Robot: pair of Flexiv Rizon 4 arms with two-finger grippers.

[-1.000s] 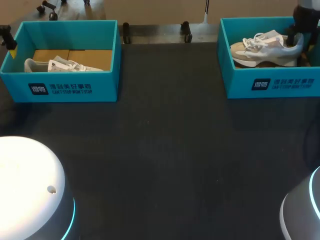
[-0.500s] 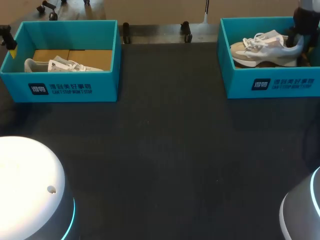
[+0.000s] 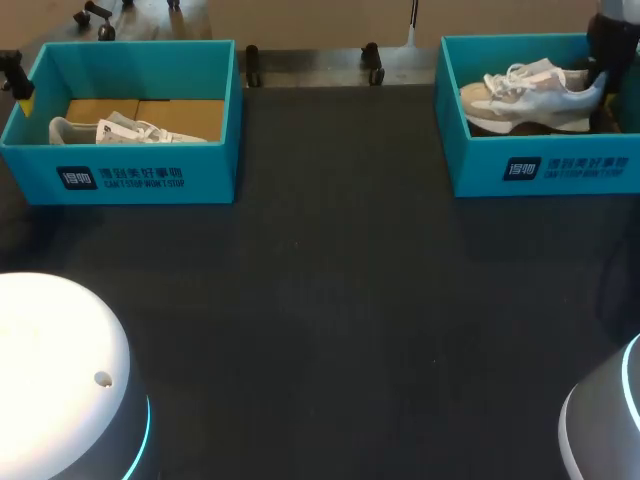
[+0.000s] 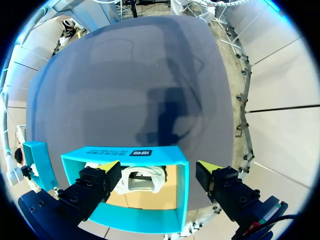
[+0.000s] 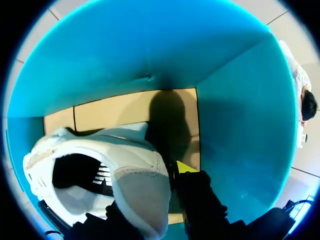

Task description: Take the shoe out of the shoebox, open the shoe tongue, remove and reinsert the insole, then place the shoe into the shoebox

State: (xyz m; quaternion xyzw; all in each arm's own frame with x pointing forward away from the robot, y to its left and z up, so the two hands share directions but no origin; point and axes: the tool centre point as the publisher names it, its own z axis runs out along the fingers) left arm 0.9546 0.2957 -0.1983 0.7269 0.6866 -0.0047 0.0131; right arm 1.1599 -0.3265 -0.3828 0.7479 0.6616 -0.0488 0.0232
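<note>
Two teal boxes stand on the dark table [image 3: 330,300], and I place everything from the right shoebox [image 3: 545,168]. It is an open box with a cardboard-brown floor, and a grey-and-white shoe [image 3: 530,92] lies inside it lengthwise. The toe points toward the wall that faces the middle of the table, and the heel is toward the opposite end. The heel end sits a little higher than the toe, so the shoe is tilted inside the box. The right gripper [image 3: 601,78] reaches down into that same box at the heel end. From its own wrist, the padded heel wall of the shoe stands between the two fingers. One yellow fingertip [image 5: 186,166] presses against the outside of the heel and the other finger is down inside the shoe's opening, so the claw is pinching the heel. Well apart from the right shoebox, across the bare middle of the table, stands the left shoebox [image 3: 120,175]. It has the same colour and the same brown floor, and a white shoe [image 3: 125,130] lies low in it on its side. The left gripper [image 4: 157,167] hangs over the left end wall of this box, on the side away from the right shoebox. Its fingers are spread wide, touching nothing, with the white shoe below and between them.
</note>
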